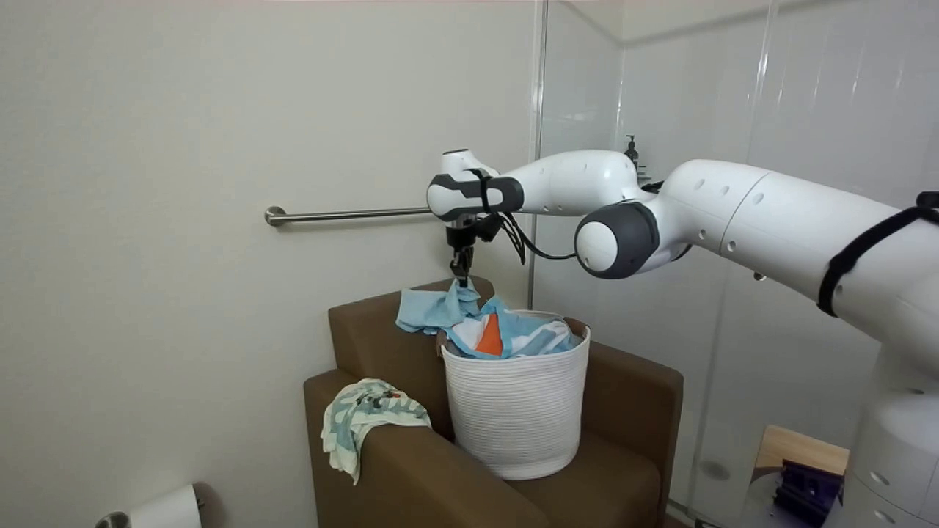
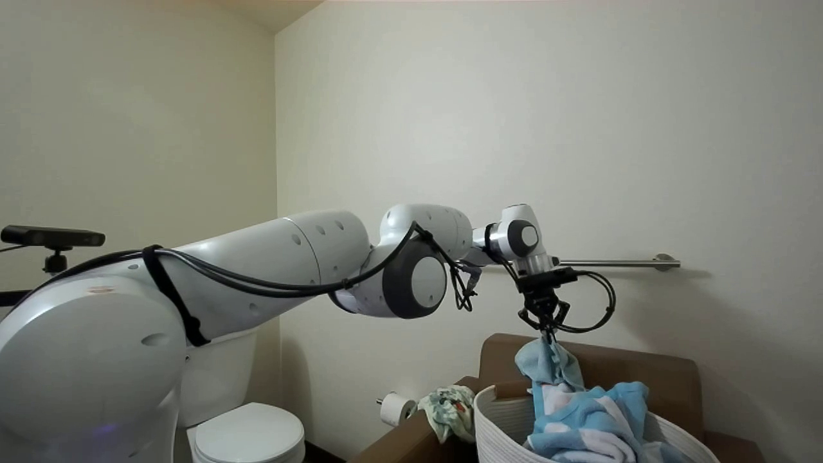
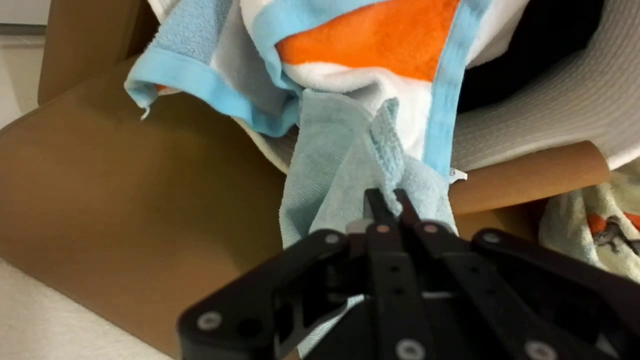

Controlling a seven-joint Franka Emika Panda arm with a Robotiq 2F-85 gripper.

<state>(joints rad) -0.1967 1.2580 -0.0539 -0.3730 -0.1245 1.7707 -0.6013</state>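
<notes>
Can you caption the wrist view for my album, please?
A black two-fingered gripper pinches a rumpled pale blue cloth by a round white ribbed basket.

Extends the white arm (image 1: 697, 209) far outward, roughly level, with a bend at the grey-ringed middle joint (image 1: 620, 240). Carries the wrist (image 1: 469, 192) at the far end, with the gripper (image 3: 387, 196) directed almost straight down. Has both slim black fingers (image 3: 410, 210) pressed closely together.

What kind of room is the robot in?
It's most likely a bathroom. You can see a white toilet, a toilet paper roll and a metal rail that looks like a bathroom grab bar or towel bar.
</notes>
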